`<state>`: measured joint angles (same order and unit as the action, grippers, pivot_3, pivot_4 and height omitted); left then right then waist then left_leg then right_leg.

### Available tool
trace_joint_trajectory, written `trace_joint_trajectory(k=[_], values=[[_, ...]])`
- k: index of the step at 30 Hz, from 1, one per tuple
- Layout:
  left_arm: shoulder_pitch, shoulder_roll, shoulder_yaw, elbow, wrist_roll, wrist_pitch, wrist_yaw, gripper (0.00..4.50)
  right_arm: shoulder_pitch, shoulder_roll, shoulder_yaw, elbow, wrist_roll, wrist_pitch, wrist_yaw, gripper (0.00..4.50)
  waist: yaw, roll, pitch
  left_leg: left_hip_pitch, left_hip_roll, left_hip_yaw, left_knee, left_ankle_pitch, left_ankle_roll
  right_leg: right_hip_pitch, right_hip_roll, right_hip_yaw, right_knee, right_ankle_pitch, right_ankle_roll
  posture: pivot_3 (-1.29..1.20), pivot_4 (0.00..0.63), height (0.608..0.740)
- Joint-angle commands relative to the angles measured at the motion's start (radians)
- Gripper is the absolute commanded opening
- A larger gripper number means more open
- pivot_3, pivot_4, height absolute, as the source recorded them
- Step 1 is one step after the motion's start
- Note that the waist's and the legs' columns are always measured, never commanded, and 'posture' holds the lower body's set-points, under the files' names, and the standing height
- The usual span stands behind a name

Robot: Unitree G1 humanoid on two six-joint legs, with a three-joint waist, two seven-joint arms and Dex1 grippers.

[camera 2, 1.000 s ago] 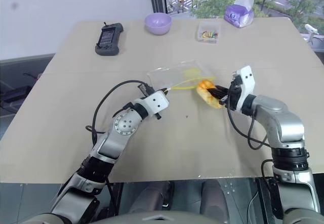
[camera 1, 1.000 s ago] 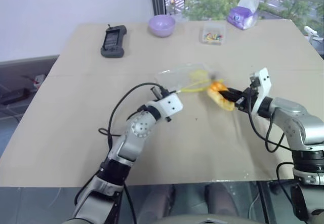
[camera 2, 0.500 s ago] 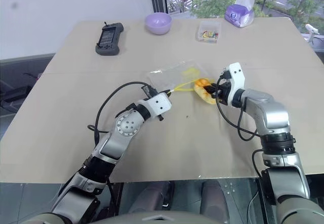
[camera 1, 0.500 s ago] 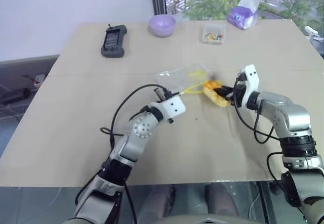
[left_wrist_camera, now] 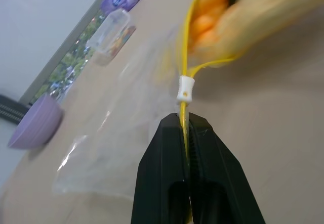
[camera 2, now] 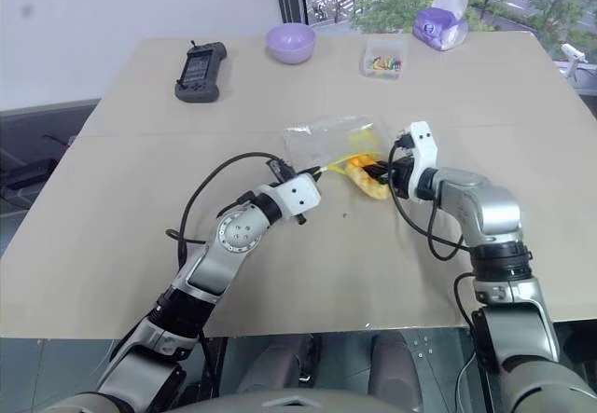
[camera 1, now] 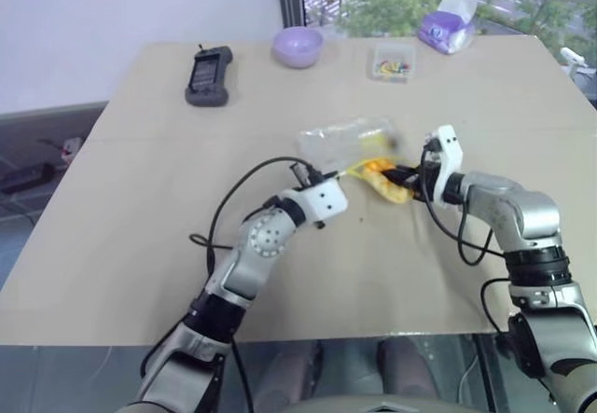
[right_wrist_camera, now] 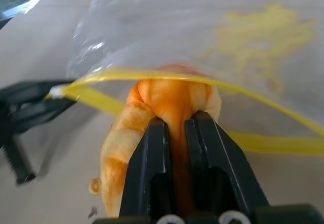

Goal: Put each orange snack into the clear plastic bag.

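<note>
Both grippers meet near the middle of the tabletop. On the robot's right, the right gripper has its two black fingers clamped tight on the orange snack, pinching the bun so that it bulges out past the tips. On the other side, the left gripper is closed on the yellow zip strip of the clear plastic bag, just behind the small white slider.

The bag lies flat toward the middle of the tabletop, its body stretching away toward the far edge and its mouth facing the near edge. The two yellow lips of the strip are parted, one arching over the bun, the other running beneath it. The bun's long axis runs from the right gripper toward the left one, its leading end poking into the mouth while the rest stays outside.

The grid pattern on the bun cannot be made out, and how deep the bun sits is hard to judge through the crinkled film.

Along the far edge stand a black handheld device, a purple bowl, a small clear box of colourful bits and a purple tissue pack, all well apart from the bag.
</note>
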<state>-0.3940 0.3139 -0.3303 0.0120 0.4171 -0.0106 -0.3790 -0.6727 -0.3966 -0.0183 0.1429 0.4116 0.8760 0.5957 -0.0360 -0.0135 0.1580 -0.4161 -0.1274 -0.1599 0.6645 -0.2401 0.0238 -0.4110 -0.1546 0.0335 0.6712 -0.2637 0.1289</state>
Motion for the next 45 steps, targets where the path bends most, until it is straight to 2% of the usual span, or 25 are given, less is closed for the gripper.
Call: trace_joint_trajectory(k=[1, 8, 13, 16, 19, 24, 25, 27, 28, 30, 31, 45], values=[[-0.005, 0.000, -0.021, -0.030, -0.031, -0.049, -0.037, 0.00, -0.057, 0.019, -0.053, 0.033, -0.008, -0.006, -0.070, 0.02, 0.000, 0.000, 0.000, 0.000, 0.000, 0.000, 0.000, 0.000, 0.000, 0.000, 0.000, 0.000, 0.000, 0.000, 0.000, 0.00, 0.150, 0.740], [-0.020, 0.007, -0.037, 0.000, -0.053, -0.103, -0.082, 0.00, -0.089, 0.097, -0.056, -0.059, 0.044, 0.054, -0.100, 0.02, -0.006, 0.000, 0.000, 0.000, 0.000, 0.000, -0.001, 0.000, 0.000, -0.001, 0.000, 0.000, 0.000, 0.000, 0.000, 0.00, 0.150, 0.740], [-0.029, -0.006, -0.051, 0.015, -0.070, -0.134, -0.114, 0.00, -0.094, 0.131, -0.045, -0.025, -0.044, -0.012, -0.215, 0.02, -0.002, 0.000, 0.000, 0.000, 0.000, 0.000, 0.000, 0.000, 0.000, 0.000, 0.000, 0.000, 0.000, 0.000, 0.000, 0.00, 0.150, 0.740], [-0.032, -0.015, -0.055, 0.020, -0.075, -0.143, -0.126, 0.00, -0.076, 0.150, -0.034, -0.074, -0.020, -0.025, -0.177, 0.02, -0.004, 0.000, 0.000, 0.000, 0.000, 0.000, 0.000, 0.000, 0.000, -0.001, 0.000, 0.000, 0.000, 0.000, 0.000, 0.00, 0.150, 0.740], [-0.035, -0.018, -0.057, 0.022, -0.081, -0.149, -0.136, 0.00, -0.074, 0.159, -0.037, -0.031, -0.081, -0.052, -0.255, 0.02, -0.006, 0.000, 0.000, 0.000, 0.000, 0.000, 0.000, 0.000, 0.000, -0.001, 0.000, 0.000, 0.000, 0.000, 0.000, 0.00, 0.150, 0.740], [-0.037, -0.021, -0.057, 0.023, -0.092, -0.156, -0.145, 0.00, -0.063, 0.185, -0.042, -0.068, -0.053, -0.064, -0.229, 0.02, -0.007, 0.000, 0.000, 0.000, 0.000, 0.000, 0.000, 0.000, 0.000, -0.001, 0.000, 0.000, 0.001, 0.000, 0.000, 0.00, 0.150, 0.740], [-0.038, -0.023, -0.056, 0.024, -0.092, -0.155, -0.144, 0.00, -0.059, 0.182, -0.035, -0.074, -0.056, -0.061, -0.227, 0.96, -0.007, 0.000, 0.000, 0.000, 0.000, 0.000, 0.000, 0.000, 0.000, -0.001, 0.000, 0.000, 0.001, 0.000, 0.000, 0.00, 0.150, 0.740], [-0.043, -0.024, -0.051, 0.031, -0.086, -0.153, -0.133, 0.00, -0.046, 0.171, -0.013, -0.097, -0.054, -0.050, -0.198, 1.58, -0.006, 0.000, 0.000, 0.000, 0.000, 0.000, 0.000, 0.000, 0.000, -0.001, 0.000, 0.000, 0.001, 0.000, 0.000, 0.00, 0.150, 0.740], [-0.047, -0.025, -0.047, 0.036, -0.082, -0.150, -0.124, 0.00, -0.039, 0.164, -0.005, -0.109, -0.053, -0.045, -0.186, 2.11, -0.006, 0.000, 0.000, 0.000, 0.000, 0.000, 0.000, 0.000, 0.000, -0.001, 0.000, 0.000, 0.001, 0.000, 0.000, 0.00, 0.150, 0.740], [-0.053, -0.025, -0.039, 0.046, -0.076, -0.145, -0.111, 0.00, -0.029, 0.152, 0.004, -0.125, -0.052, -0.038, -0.173, 2.73, -0.006, 0.000, 0.000, 0.000, 0.000, 0.000, 0.000, 0.000, 0.000, -0.001, 0.000, 0.000, 0.001, 0.000, 0.000, 0.00, 0.150, 0.740], [-0.056, -0.026, -0.033, 0.054, -0.073, -0.138, -0.101, 0.00, -0.021, 0.135, 0.013, -0.135, -0.057, -0.034, -0.161, 2.90, -0.006, 0.000, 0.000, 0.000, 0.000, 0.000, 0.000, 0.000, 0.000, -0.001, 0.000, 0.000, 0.001, 0.000, 0.000, 0.00, 0.150, 0.740], [-0.070, -0.055, 0.024, 0.061, -0.097, -0.009, -0.040, 0.00, 0.117, -0.126, -0.028, -0.264, 0.007, 0.008, 0.030, 2.90, -0.001, 0.000, 0.000, 0.000, 0.000, 0.000, 0.000, 0.000, 0.000, -0.001, 0.000, 0.000, 0.000, 0.000, 0.000, 0.00, 0.150, 0.740]])
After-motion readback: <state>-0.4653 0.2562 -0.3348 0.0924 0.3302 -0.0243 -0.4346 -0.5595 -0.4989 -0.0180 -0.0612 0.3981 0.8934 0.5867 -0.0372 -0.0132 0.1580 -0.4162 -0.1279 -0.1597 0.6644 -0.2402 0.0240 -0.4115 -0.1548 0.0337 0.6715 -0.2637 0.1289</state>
